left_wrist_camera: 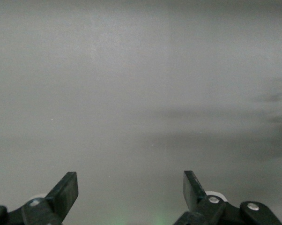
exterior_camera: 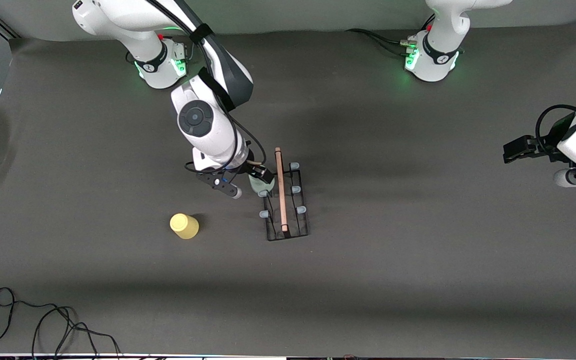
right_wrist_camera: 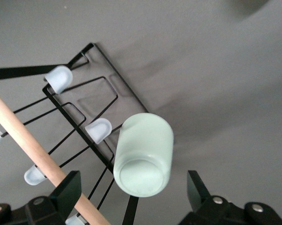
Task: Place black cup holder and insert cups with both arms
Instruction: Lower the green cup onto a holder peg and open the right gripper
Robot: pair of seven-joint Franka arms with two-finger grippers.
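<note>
That pale grey-green cup (right_wrist_camera: 143,154) looks light, slick plastic sitting upside down on a peg of the black cup holder (exterior_camera: 286,202), so I'd pinch its sides; right gripper (right_wrist_camera: 131,192) is let go around it, left gripper (left_wrist_camera: 130,192) waits spread, empty.

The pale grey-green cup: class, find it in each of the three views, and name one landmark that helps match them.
Front view: pale grey-green cup on a peg of the black cup holder, under the right tool.
Left wrist view: not in it.
Right wrist view: upside down, centre.
Shared landmark: wooden rod handle.
</note>
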